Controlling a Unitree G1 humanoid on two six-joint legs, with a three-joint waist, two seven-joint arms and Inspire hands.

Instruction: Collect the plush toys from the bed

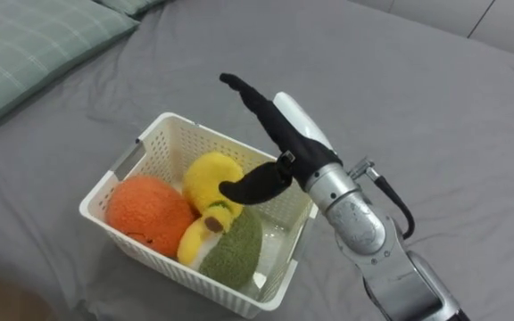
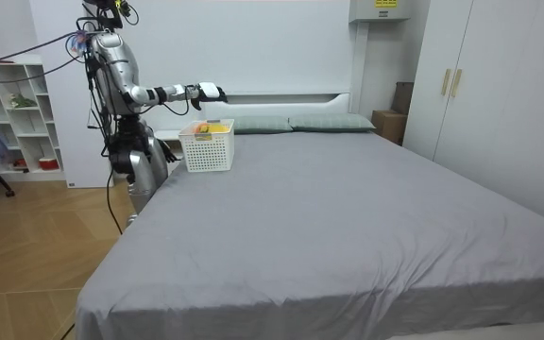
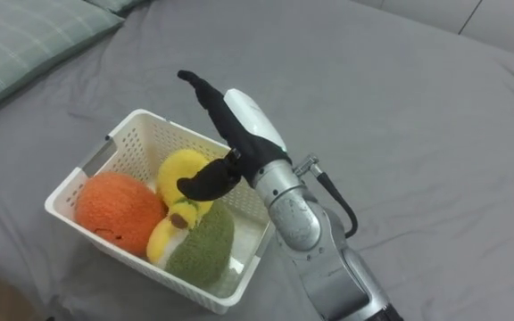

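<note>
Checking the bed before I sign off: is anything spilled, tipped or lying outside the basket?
Nothing stands out. The white basket sits upright on the grey bed with the orange, yellow and green plush toys inside it; the right hand is open above it, holding nothing.

The white lattice-walled plastic basket (image 1: 175,143) looked smooth and faintly glossy. Inside it, the round orange plush toy (image 1: 148,212) at nine o'clock was fuzzy and matt. The yellow plush toy (image 1: 211,176) at twelve o'clock had the same soft nap. The green plush toy (image 1: 235,251) at five o'clock looked coarser, almost towelling. Over the basket, the robot's right hand (image 1: 284,144) had matt black fingers that looked rubbery, and a shiny, hard white plastic shell on its back. The grey cloth bedsheet (image 1: 435,98) was matt and smooth, lightly creased. The pale green checked fabric pillow (image 1: 25,45) at ten o'clock looked woven and soft. The light wooden floor (image 2: 26,255) had a low satin sheen.
</note>
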